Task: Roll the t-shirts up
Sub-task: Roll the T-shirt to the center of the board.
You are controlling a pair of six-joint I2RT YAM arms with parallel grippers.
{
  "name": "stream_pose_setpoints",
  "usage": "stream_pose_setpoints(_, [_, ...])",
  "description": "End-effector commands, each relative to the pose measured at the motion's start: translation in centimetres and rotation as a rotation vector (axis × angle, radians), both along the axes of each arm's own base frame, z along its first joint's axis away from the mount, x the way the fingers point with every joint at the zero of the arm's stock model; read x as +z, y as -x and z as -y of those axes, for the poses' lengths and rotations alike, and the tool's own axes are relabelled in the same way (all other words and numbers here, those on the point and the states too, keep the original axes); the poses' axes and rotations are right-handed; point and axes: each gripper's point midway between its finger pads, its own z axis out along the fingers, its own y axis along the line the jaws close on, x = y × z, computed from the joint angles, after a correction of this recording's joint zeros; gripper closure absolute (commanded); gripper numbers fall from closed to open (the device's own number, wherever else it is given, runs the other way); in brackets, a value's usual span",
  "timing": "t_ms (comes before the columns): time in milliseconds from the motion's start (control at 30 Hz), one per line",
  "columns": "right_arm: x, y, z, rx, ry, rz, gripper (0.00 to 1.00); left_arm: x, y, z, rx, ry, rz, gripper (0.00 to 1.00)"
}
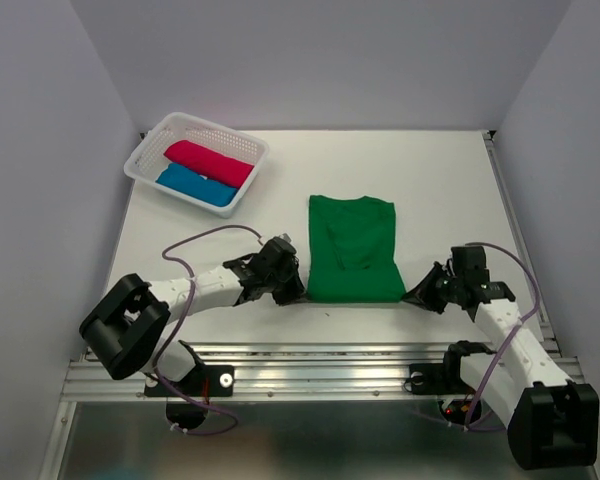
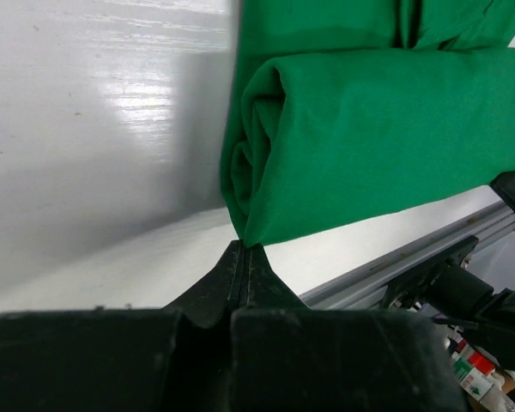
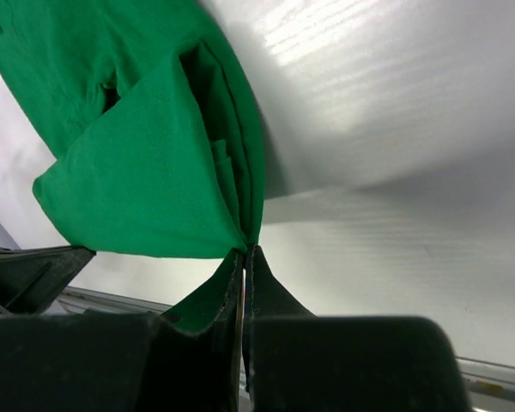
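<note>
Jaws: I have both clamped on the green t-shirt point(image 1: 352, 250) | left gripper point(image 1: 300, 292) near-left corner, right gripper point(image 1: 414, 294) near-right | rolled edge runs between them, flat cloth lies beyond.

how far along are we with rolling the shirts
Done: the crimson-pink t-shirt and the blue t-shirt lie rolled in the white basket. In hand: the green t-shirt lies folded narrow on the table, its near end turned into a first roll, the left gripper and right gripper each shut on a near corner. Left: rolling the rest of it up to the collar.
</note>
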Motion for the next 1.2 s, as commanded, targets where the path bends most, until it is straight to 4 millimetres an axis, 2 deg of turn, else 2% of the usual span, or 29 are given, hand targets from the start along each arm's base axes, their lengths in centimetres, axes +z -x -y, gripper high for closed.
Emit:
stream_pose_setpoints(0, [0.6,1.0,0.6,-0.009,0.028,-0.03,0.99,2.5,0.2,0.3,-0.012,-0.001,-0.012,1.0])
stream_pose_setpoints(300, [2.0,-0.3,1.1,-0.02,0.06,-0.02,0.99,4.2,0.0,0.8,0.003,-0.009,-0.065,1.0])
stream_pose_setpoints(567, [3.6,-1.8,1.4,-0.03,0.082,0.0,0.99,4.7,0.3,1.3,-0.014,-0.009,-0.145,1.0])
stream_pose_setpoints(700, [3.7,-2.3,1.5,-0.04,0.087,-0.003,0.99,4.7,-0.3,0.9,-0.001,-0.033,-0.172,1.0])
stream_pose_setpoints(833, [3.9,-3.2,1.6,-0.049,0.092,0.009,0.99,5.0,-1.7,0.6,0.031,-0.067,-0.167,1.0])
stream_pose_setpoints(1000, [4.8,-5.2,1.8,-0.081,0.094,0.041,0.99,4.5,-3.0,0.4,0.035,-0.1,-0.17,1.0])
stream_pose_setpoints(1167, [5.2,-7.0,2.0,-0.099,0.099,0.065,0.99,5.0,-4.7,0.2,0.048,-0.11,-0.168,1.0])
